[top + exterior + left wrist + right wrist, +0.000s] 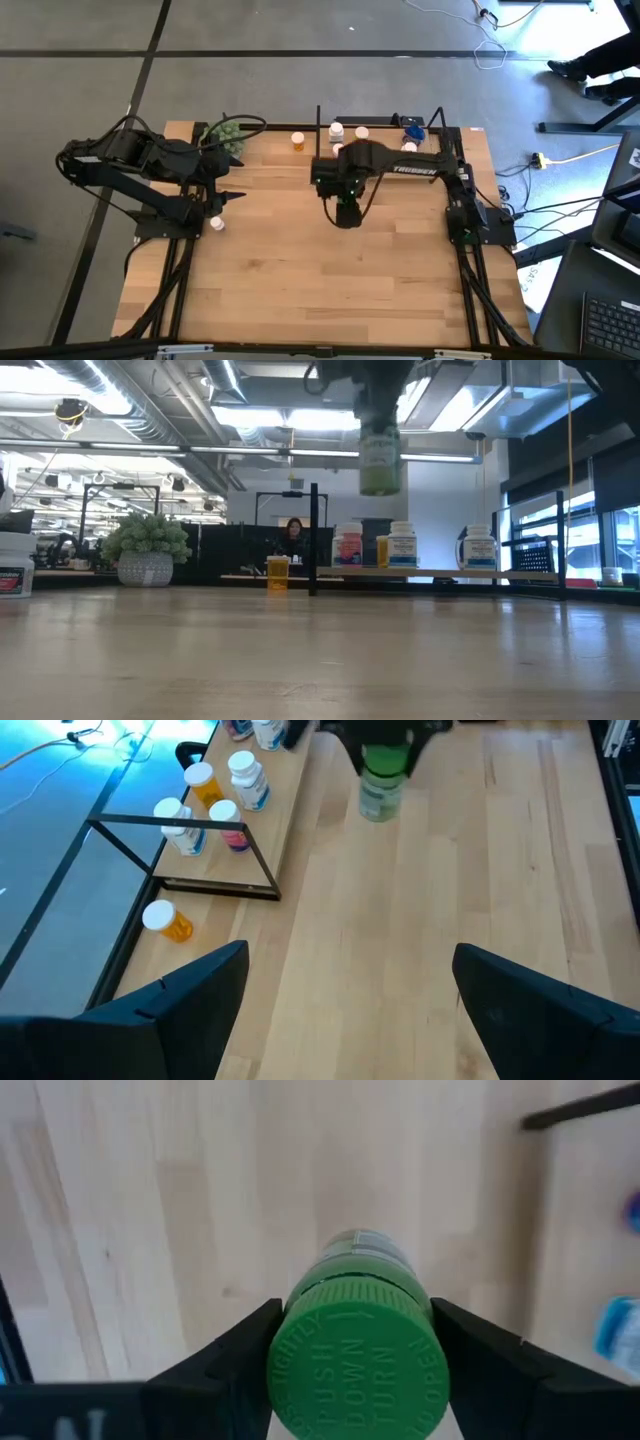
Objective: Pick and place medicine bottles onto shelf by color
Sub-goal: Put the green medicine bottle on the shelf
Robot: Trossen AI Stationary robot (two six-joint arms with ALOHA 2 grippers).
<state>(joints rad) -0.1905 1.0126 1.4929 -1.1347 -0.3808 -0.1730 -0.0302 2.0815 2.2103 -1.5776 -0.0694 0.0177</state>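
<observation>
My right gripper (346, 212) hangs high over the middle of the table, pointing down, shut on a green medicine bottle (380, 460) with a green cap (355, 1360). The shelf (440, 140), a light board in a black frame (190, 830), stands at the table's far edge. Several bottles stand on it: white (336, 130), pink-red (235, 832), orange (205, 785) and blue (413, 128). An orange bottle (298, 141) stands on the table left of the shelf. My left gripper (235, 186) waits open at the left side, with a small white bottle (216, 223) beside it. My right gripper pinches the green bottle's cap by its rim (290, 1350) between the two fingers (235, 1355), one on each side. The fingers come from above, pointing down. The bottle hangs upright below them (381, 785), lifted well clear of the table.
A green bushy plant (228, 138) in a pot stands at the far left, near my left arm. Bare wooden tabletop (330, 290) spreads below and in front of the held bottle. In the low view a person (293, 538) sits in the room beyond the table.
</observation>
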